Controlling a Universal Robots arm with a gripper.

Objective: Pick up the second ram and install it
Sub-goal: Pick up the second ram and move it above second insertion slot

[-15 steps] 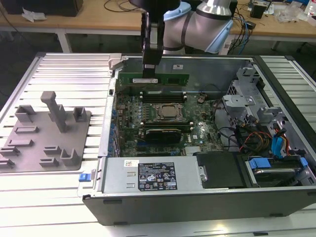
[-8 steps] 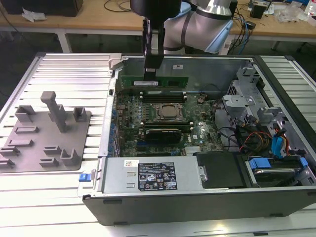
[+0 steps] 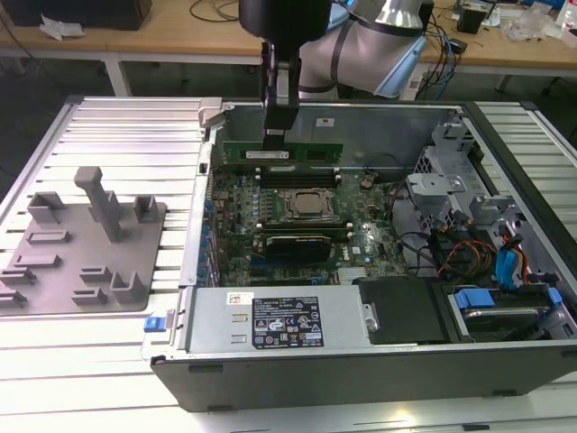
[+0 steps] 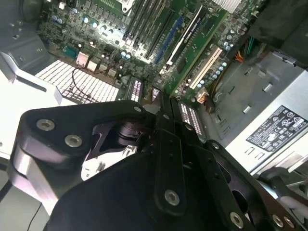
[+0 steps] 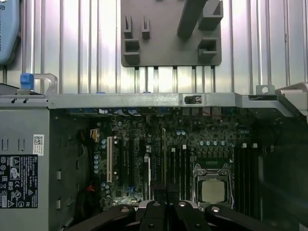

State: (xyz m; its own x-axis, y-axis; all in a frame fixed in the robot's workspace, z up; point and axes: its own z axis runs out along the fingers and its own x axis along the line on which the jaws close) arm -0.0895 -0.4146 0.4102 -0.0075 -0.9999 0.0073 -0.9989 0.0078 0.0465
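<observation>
The second ram (image 3: 306, 149) is a long green stick with dark chips and a pale label. It hangs on edge over the far side of the open computer case (image 3: 194, 271), above the motherboard (image 3: 361, 244). My gripper (image 3: 275, 137) comes down from above and is shut on the stick's top edge, left of its middle in the exterior view. In the first wrist view the ram (image 5: 163, 154) shows edge-on as a thin line running out from the gripper (image 5: 163, 197), parallel to the dark memory slots (image 5: 180, 168). The silver processor (image 3: 306, 205) (image 5: 212, 191) sits beside those slots.
A grey parts fixture (image 3: 90, 244) (image 5: 171, 38) with upright posts lies on the ribbed table at the exterior view's left. Inside the case are a power supply box (image 3: 270, 320) at the near wall and a drive cage with coloured cables (image 3: 487, 253) at the exterior view's right.
</observation>
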